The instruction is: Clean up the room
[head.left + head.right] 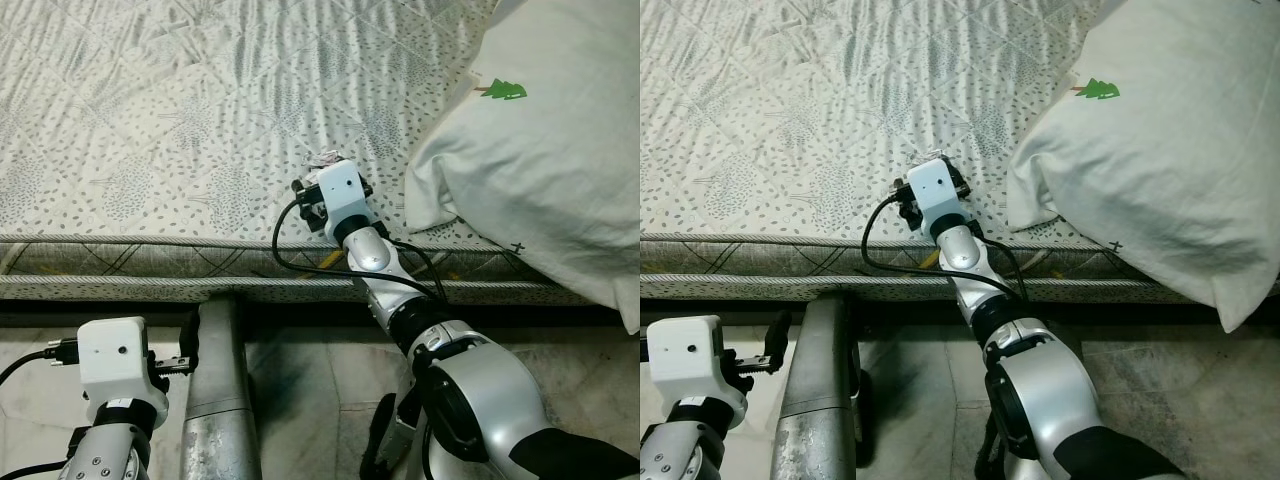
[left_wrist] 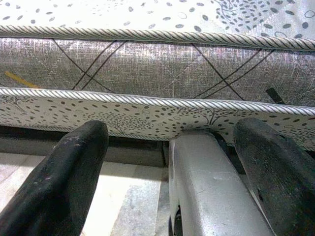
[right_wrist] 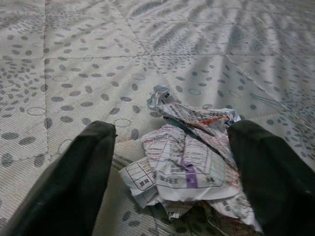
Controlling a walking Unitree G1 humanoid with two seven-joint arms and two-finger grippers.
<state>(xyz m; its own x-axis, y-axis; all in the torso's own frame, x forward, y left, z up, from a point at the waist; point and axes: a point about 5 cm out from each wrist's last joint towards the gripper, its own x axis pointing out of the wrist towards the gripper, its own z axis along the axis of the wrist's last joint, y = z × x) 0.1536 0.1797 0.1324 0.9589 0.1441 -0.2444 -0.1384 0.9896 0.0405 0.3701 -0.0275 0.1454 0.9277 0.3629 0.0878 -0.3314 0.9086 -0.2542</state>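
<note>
Trash not yet lifted | our right gripper [image 3: 172, 172] open, straddling crumpled printed paper wad [image 3: 189, 164] near white pillow [image 1: 540, 140] | left gripper [image 2: 172, 182] open, idle | pickup and disposal remain

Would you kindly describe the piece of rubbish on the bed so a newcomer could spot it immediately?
On the patterned mattress, near its front edge and left of the big white pillow, lies a crumpled paper between the open right gripper's fingers. It is the one wrinkled, printed scrap there.
</note>
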